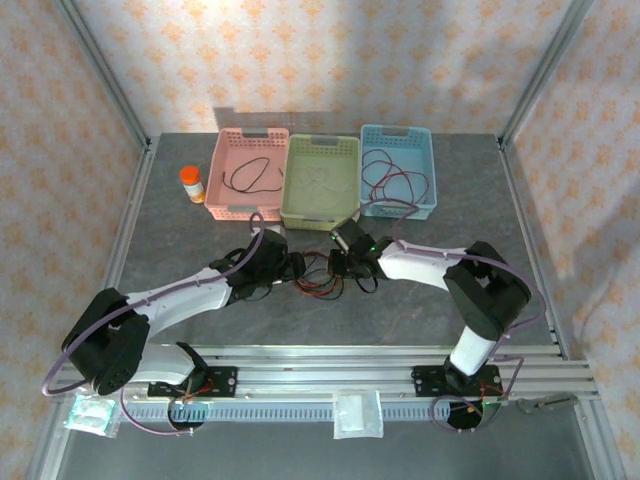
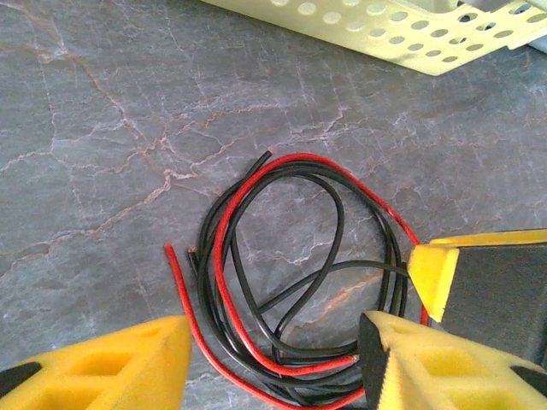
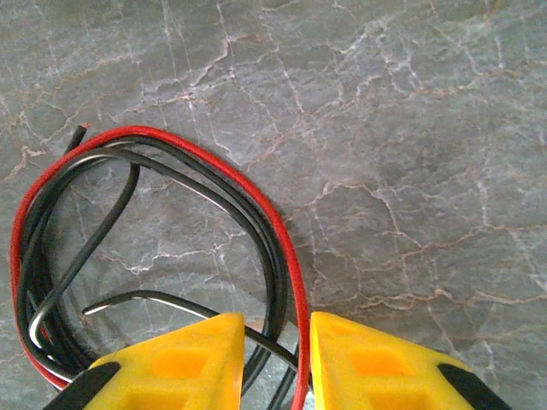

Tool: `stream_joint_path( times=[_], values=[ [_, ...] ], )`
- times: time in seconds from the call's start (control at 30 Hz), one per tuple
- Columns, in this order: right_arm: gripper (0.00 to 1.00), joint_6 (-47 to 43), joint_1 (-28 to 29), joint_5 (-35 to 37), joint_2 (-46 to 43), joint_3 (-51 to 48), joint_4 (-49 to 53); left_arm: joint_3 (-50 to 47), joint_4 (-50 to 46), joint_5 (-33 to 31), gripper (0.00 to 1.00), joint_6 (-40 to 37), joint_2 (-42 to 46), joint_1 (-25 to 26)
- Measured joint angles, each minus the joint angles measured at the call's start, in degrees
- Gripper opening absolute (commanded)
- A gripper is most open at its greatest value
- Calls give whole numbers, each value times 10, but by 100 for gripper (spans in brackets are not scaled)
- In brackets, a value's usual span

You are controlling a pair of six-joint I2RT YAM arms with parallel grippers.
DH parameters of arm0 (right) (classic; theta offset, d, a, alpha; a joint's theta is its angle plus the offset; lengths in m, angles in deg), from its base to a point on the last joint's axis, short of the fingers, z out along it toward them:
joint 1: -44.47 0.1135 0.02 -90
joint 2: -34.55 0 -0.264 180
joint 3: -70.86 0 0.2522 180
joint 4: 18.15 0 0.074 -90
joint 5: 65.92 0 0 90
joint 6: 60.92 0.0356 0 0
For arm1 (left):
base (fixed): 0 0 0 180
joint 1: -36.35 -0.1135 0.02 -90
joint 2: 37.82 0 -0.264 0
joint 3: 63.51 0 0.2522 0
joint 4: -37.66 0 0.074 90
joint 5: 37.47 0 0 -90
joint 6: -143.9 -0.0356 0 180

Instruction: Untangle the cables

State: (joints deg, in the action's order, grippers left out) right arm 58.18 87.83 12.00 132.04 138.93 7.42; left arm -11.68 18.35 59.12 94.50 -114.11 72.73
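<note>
Right end effector (image 3: pixel 278 354) is down low over the tabletop (image 3: pixel 410 128). Its two yellow fingers (image 3: pixel 171 367) are close together. One red strand and some black strands of the cables (image 3: pixel 278 243) run through the thin gap between them. I cannot tell if the fingers are squeezing the strands or just sitting around them. From here the rest of the tangle loops away toward the other arm.

Left end effector (image 2: pixel 273 342) is partly open. The same tangle lies right under it, and the near end of the loops sits between its fingers. The loops stretch away from it toward the green basket (image 2: pixel 385 30).

Seen from above, the tangle is in the middle of the tabletop, just in front of the green basket. The two end effectors face each other across it, one on each side. The tangle looks longer from side to side than from front to back.

The right one is nearer to a hold, since it already has strands in its gap. I think the next move turns on each one taking a different strand. Then a pull toward the two side edges of the tabletop could draw the loops apart. If both took the same strand, the knot might only get tighter.
</note>
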Motion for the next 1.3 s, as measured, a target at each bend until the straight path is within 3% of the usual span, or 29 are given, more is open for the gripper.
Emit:
stream_joint_path(
  times=[0.57, 1.1, 1.3],
  values=[
    [0, 0, 0, 3, -6, -6, -7, 13, 1, 0, 60, -1, -29, 0],
    [0, -58, 0, -7, -131, -29, -29, 47, 7, 2, 69, -17, -89, 0],
    [0, -89, 0, -17, -175, -45, -29, 63, 3, -30, 74, -15, -111, 0]
  ],
)
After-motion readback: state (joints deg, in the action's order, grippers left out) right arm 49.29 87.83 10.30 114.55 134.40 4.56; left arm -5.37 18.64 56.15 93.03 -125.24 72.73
